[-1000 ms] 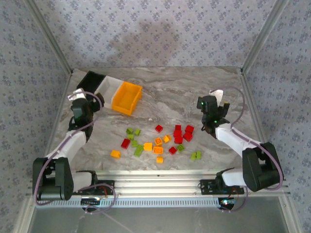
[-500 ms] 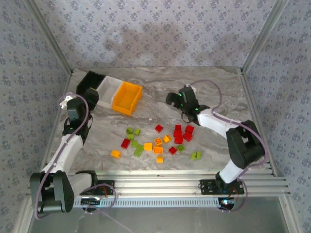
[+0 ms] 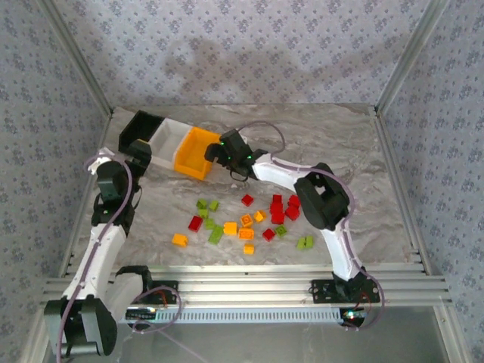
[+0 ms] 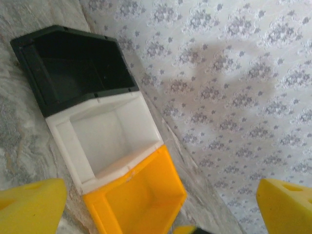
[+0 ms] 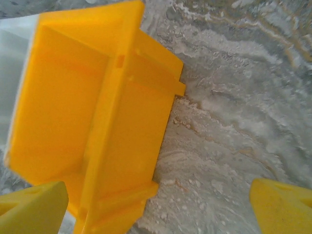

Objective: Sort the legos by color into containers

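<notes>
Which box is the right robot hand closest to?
The orange-yellow bin, at the right end of the row. The right gripper hangs at its right wall, fingers open. The white bin is next over, and the black bin is farthest.

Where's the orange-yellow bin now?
The orange-yellow bin sits back left on the table in the top view, end of the row beside the white bin, right gripper at its right rim.
</notes>
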Motion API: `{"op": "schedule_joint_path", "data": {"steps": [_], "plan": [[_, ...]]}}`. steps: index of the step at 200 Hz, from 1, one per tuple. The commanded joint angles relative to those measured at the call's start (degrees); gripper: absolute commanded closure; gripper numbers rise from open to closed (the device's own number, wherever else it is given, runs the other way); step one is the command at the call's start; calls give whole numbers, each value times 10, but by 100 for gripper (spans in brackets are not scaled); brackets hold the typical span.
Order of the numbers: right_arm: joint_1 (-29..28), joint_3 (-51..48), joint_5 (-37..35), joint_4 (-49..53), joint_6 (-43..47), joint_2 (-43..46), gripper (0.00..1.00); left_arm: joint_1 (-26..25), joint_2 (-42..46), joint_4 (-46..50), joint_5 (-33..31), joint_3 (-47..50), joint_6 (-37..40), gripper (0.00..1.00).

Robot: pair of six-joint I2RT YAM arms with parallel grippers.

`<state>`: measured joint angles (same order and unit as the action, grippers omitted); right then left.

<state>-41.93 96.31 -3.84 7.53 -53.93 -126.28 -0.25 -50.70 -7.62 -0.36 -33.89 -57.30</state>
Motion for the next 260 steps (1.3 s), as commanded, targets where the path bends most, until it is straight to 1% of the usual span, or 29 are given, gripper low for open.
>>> {"op": "schedule_joint_path", "data": {"steps": [1,21,39,72,82,102,120,154,188,203,216,225,233,260], "plan": [[-5,74,-19,82,-30,-35,6,-14,20,26,11,8,5,0],[-4,117,-26,137,-41,-66,9,-26,31,39,5,10,12,0],[-1,139,-14,170,-47,-88,16,-34,36,39,2,18,12,0],[4,150,-13,202,-49,-100,33,-43,37,32,3,24,15,0],[7,149,-15,208,-48,-98,40,-45,37,32,2,23,21,0],[16,138,-24,214,-41,-84,55,-49,31,38,2,16,30,0],[26,123,-30,215,-30,-67,65,-56,23,48,2,5,41,0],[50,90,-30,218,5,-33,82,-76,-7,61,4,-14,50,0],[84,31,-26,219,66,26,100,-98,-29,57,3,-24,55,0],[106,2,-5,217,102,54,100,-103,-30,48,3,-19,49,0],[127,-16,22,223,150,76,100,-106,-31,46,13,-20,53,0],[141,-20,37,241,173,85,100,-109,-31,54,18,-25,59,0],[155,-22,48,259,216,94,100,-111,-30,65,22,-30,66,0],[193,-41,60,314,297,125,100,-113,-29,92,46,-36,74,0]]}}
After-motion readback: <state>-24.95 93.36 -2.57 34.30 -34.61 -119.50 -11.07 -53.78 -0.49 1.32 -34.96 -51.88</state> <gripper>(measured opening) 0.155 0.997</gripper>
